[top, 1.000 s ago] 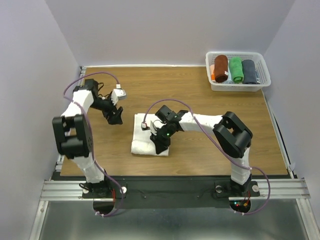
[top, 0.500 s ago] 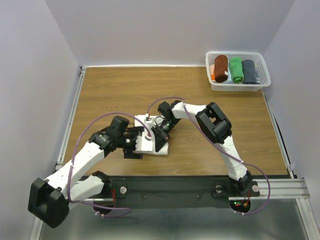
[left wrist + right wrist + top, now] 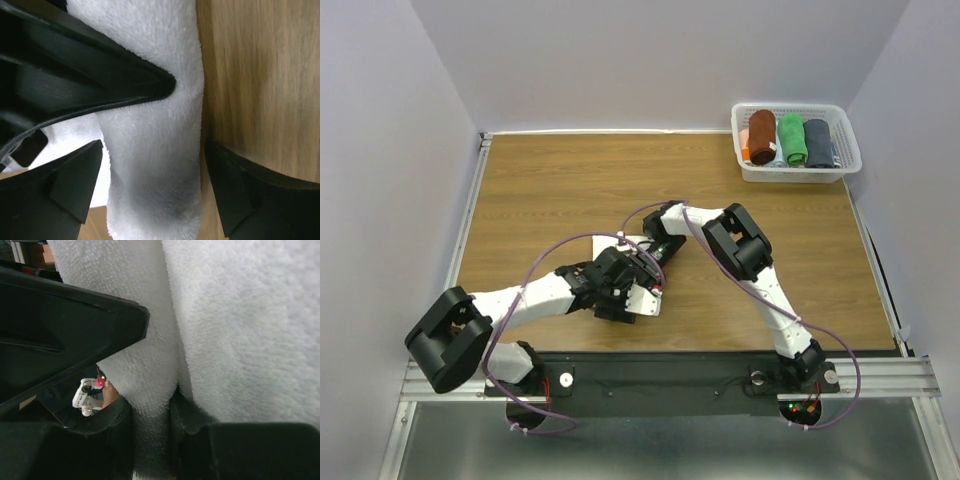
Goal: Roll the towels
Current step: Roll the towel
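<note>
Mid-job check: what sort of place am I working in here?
Likely a lab robot test cell: a wooden tabletop boxed in by plain white walls, an aluminium mounting rail along its near edge, and a white towel laid out on it.

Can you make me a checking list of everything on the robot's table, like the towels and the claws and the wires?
Surface: wooden table, no stains seen.
Job's things: white towel mid-table, partly rolled; dark slate towel rolled, lying in the basket.
Clutter: rust-brown towel and green towel, rolled, in the same basket.
Grippers: left gripper open, astride the roll; right gripper shut on a fold of the white towel.
Cables: purple cable looping loose along the left arm, another along the right.
Surroundings: plain pale walls on three sides; metal rail at the near edge.
</note>
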Robot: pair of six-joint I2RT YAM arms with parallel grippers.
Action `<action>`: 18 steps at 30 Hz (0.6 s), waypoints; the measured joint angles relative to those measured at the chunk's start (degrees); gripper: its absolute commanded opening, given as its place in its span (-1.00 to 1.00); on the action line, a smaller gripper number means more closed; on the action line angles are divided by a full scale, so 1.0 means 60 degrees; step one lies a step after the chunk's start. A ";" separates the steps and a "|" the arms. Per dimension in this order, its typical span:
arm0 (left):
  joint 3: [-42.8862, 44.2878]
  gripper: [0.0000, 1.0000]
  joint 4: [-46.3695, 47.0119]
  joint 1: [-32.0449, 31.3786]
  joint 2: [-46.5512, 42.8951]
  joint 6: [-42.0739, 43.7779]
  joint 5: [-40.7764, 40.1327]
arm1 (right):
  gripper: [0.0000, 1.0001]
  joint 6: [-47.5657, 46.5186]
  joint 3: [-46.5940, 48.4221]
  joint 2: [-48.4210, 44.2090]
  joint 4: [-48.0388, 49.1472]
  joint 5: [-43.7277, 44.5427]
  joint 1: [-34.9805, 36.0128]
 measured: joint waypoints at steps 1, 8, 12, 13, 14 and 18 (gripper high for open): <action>0.0044 0.46 0.0025 -0.0007 0.0076 -0.0036 -0.0109 | -0.77 -0.0062 0.0000 0.0011 -0.0095 -0.0036 -0.0015; 0.0058 -0.57 0.0153 -0.0007 0.0321 -0.0219 -0.0284 | -0.09 -0.0098 0.0004 0.0095 -0.0284 -0.0288 -0.0342; 0.0102 -0.75 0.0007 0.0113 0.0310 -0.0229 0.0022 | 0.04 -0.0036 0.0189 0.0066 -0.0441 -0.0273 -0.0634; 0.0142 -0.77 -0.0091 0.0182 0.0310 -0.0226 0.0149 | 0.10 0.0058 0.0255 0.0025 -0.0437 -0.0215 -0.0721; 0.0208 -0.77 -0.0222 0.0270 0.0328 -0.0219 0.0280 | 0.14 0.0186 0.0306 -0.0076 -0.0382 -0.0095 -0.0874; 0.0947 -0.78 -0.1446 0.1020 0.0816 0.0036 0.1311 | 0.29 0.0984 0.0393 -0.0914 0.0353 0.0729 -0.1825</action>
